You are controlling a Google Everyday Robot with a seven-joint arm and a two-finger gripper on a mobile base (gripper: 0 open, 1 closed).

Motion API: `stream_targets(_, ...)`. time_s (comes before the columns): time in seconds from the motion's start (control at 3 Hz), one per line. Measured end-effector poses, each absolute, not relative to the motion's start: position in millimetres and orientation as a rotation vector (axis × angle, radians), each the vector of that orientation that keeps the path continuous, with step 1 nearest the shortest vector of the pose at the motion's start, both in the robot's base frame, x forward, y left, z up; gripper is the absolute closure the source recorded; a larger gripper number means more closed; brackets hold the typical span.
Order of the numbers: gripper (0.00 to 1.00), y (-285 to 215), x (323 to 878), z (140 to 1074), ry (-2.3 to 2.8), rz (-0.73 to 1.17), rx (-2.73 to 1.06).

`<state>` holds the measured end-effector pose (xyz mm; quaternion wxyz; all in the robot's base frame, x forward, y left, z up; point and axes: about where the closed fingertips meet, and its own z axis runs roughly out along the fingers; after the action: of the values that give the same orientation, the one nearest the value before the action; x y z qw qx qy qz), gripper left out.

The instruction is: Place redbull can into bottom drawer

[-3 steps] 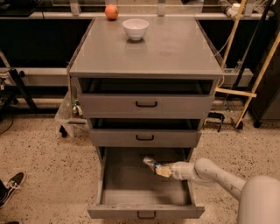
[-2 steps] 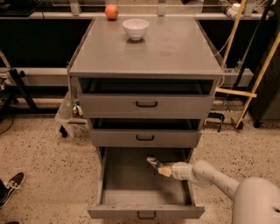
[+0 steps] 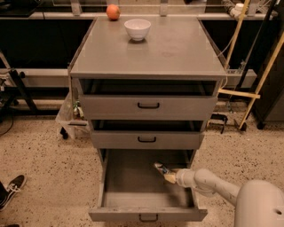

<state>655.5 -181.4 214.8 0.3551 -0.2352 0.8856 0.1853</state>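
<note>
One orange fruit, one white bowl on the worktop above the bottom drawer. One redbull can, tilted, inside that drawer's right half, clasped by the pincer. One arm reaches in low from the drawer's right.

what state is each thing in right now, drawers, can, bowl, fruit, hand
bottom drawer: pulled wide open
middle drawer: open a little
top drawer: open a little
redbull can: tilted, inside the bottom drawer at the hand's tip
hand: reaching into the bottom drawer from the right
white bowl: upright on the cabinet top
orange fruit: resting at the top's back edge
</note>
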Motion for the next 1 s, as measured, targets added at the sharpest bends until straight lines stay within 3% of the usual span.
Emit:
stream_targets(0.67,1.0,-160.5,644.7,124.5,2.352,0.553,-0.674)
stream_targets(1.0,0.81,-163.0,643.3,113.0,2.359,0.55,-0.659)
